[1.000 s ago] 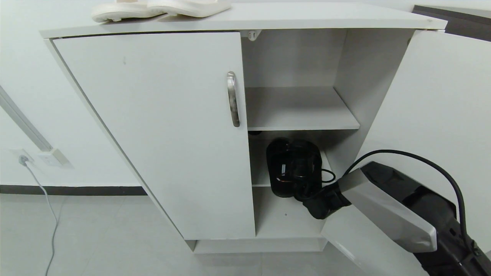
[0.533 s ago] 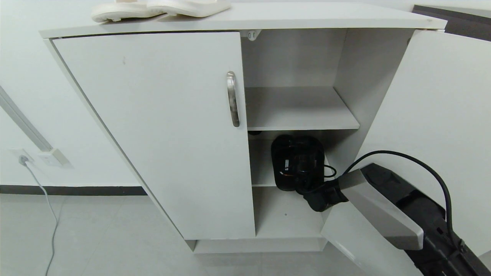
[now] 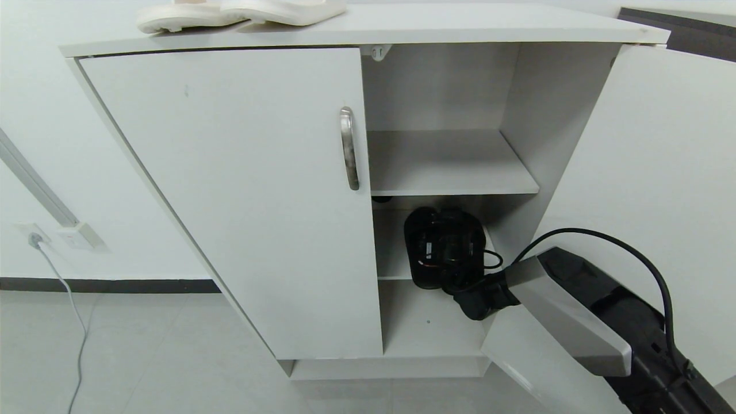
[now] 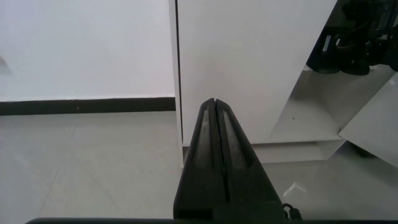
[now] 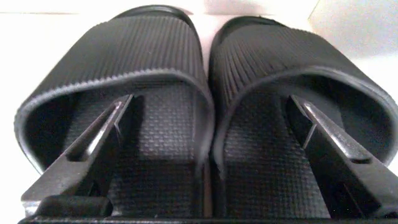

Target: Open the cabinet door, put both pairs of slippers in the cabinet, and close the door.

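black slippers (image 3: 444, 247) dipped slightly in cabinet (image 3: 368, 26); r pincer (image 5: 211, 102) spread wide inside them; l pincer (image 4: 214, 102) clenched.

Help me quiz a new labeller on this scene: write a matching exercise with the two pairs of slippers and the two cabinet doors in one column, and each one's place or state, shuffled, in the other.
Things
1. black slippers
2. white slippers
3. left door
4. right door

Places or states
A. shut
B. swung open
C. on top of the cabinet
D. in the middle compartment, inside

Pairs: 1-D, 2-C, 3-A, 4-B
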Robot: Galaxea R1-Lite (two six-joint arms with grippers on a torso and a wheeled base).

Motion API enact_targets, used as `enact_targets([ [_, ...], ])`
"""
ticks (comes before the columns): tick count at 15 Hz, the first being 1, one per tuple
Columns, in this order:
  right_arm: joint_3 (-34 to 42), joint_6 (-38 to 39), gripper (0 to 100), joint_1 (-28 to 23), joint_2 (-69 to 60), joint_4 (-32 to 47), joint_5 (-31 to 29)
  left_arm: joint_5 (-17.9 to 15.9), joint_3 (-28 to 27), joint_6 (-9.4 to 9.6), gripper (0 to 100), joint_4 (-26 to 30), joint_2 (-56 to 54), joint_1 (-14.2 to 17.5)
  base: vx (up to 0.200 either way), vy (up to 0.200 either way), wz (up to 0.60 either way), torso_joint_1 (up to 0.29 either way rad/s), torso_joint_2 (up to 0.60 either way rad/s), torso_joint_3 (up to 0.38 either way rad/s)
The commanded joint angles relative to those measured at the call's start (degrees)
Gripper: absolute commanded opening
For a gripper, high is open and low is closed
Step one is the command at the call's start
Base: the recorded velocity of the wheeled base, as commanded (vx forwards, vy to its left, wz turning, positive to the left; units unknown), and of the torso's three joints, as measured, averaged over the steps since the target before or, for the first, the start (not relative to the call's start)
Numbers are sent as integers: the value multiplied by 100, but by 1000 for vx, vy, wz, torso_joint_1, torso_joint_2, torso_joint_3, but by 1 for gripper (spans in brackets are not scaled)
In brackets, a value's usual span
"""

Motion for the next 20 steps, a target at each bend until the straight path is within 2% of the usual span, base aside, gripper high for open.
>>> enact_targets([
  [1, 370, 6, 100, 63, -220, -140, -18, -1, -1, -4, 0, 0, 9, 1, 0, 0, 0, 0, 0, 0],
  [3, 783, 6, 100, 89, -405, -413, -9, -1, -1, -4, 0, 0, 9, 1, 0, 0, 0, 0, 0, 0],
  [7, 2312, 6, 100, 203, -1213, -1292, -18, -1, -1, 5, 0, 0, 9, 1, 0, 0, 0, 0, 0, 0],
  [13, 4624, 6, 100, 722, -2356, -2487, -26, -10, 7, 31, 0, 0, 9, 1, 0, 0, 0, 0, 0, 0],
  [17, 6540, 94, 100, 1240, -3156, -3410, -9, -10, 7, 40, 0, 0, 9, 1, 0, 0, 0, 0, 0, 0],
  [20, 6628, 103, 100, 1460, -3059, -3542, -44, -10, 7, 22, 0, 0, 9, 1, 0, 0, 0, 0, 0, 0],
])
